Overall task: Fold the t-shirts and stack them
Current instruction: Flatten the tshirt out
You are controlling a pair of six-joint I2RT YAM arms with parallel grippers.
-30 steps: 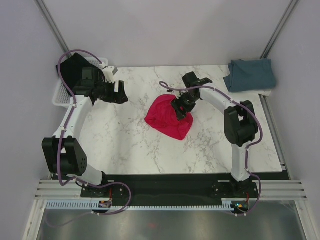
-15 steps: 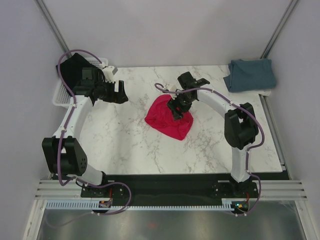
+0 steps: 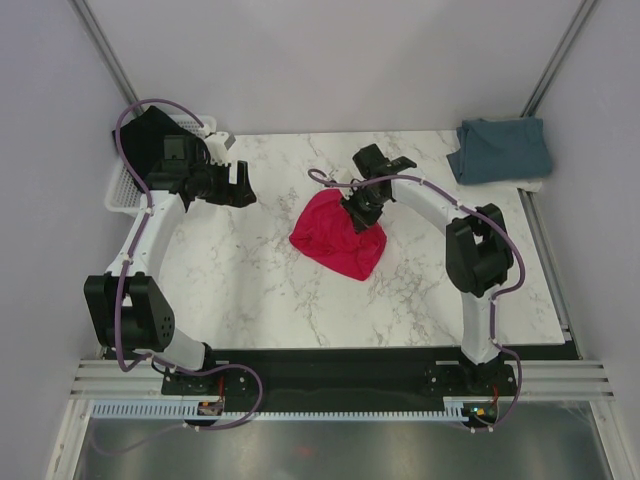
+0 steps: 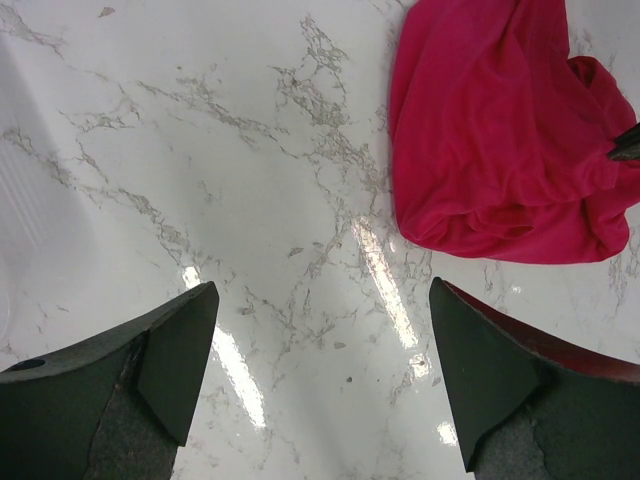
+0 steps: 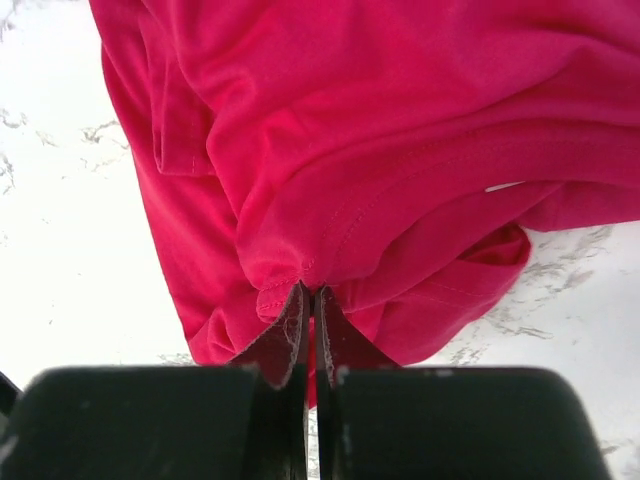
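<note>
Top view obscures it, wrist view confirms: right pincer (image 5: 309, 300) clamped on red t-shirt (image 5: 400, 150) hem near mid-table; left pincer (image 4: 320, 300) gapes empty.

White marble-patterned table (image 3: 260, 290) is filling the middle of the overhead view, grey veins running across it and light glaring off it in the left wrist view. White wire basket (image 3: 120, 192) is sitting at its 10 o'clock corner. Black base strip (image 3: 330, 365) is lying along the 6 o'clock edge, with a white slotted rail (image 3: 330, 410) running just outside it. Small white patch (image 3: 536, 186) is showing at 2 o'clock, possibly paper.
</note>
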